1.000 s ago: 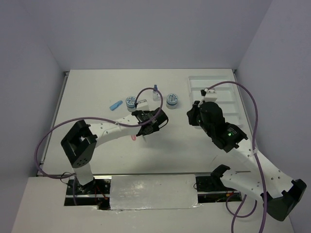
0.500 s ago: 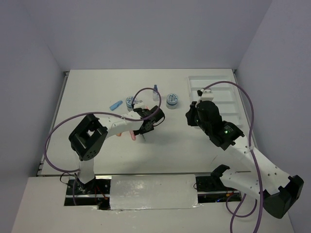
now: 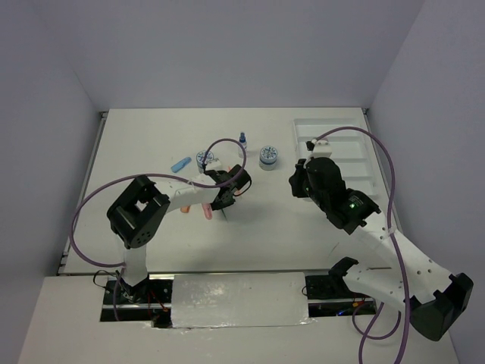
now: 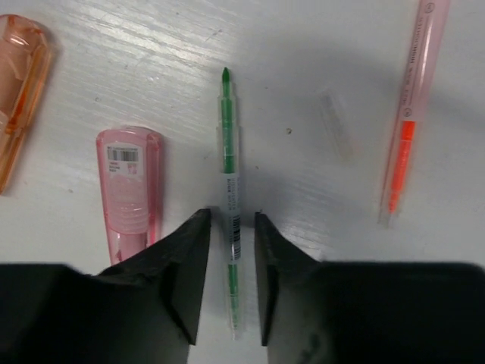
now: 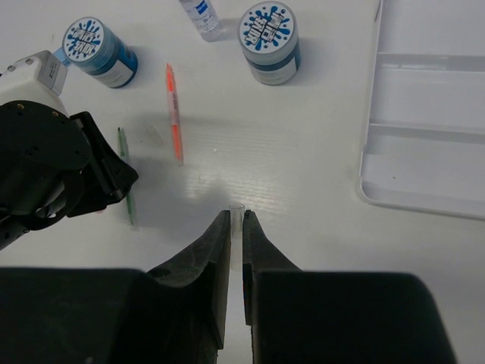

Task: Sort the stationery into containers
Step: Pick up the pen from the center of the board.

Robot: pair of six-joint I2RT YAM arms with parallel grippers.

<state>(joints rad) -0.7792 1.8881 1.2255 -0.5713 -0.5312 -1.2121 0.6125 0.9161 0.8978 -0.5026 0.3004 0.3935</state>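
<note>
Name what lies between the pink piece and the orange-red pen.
The green pen and a small clear piece lie there, as the left wrist view shows.

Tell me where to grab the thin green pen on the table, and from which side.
Take the thin green pen at mid-barrel, from straight above, fingers across its width. It lies flat on the white table, so only its long sides are free. The left gripper straddles it there, jaws open. Keep the spread narrow: a pink stubby plastic piece lies close alongside.

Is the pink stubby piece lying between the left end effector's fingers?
No, the thin green pen lies between the left end effector's fingers; the pink stubby piece lies beside them.
</note>
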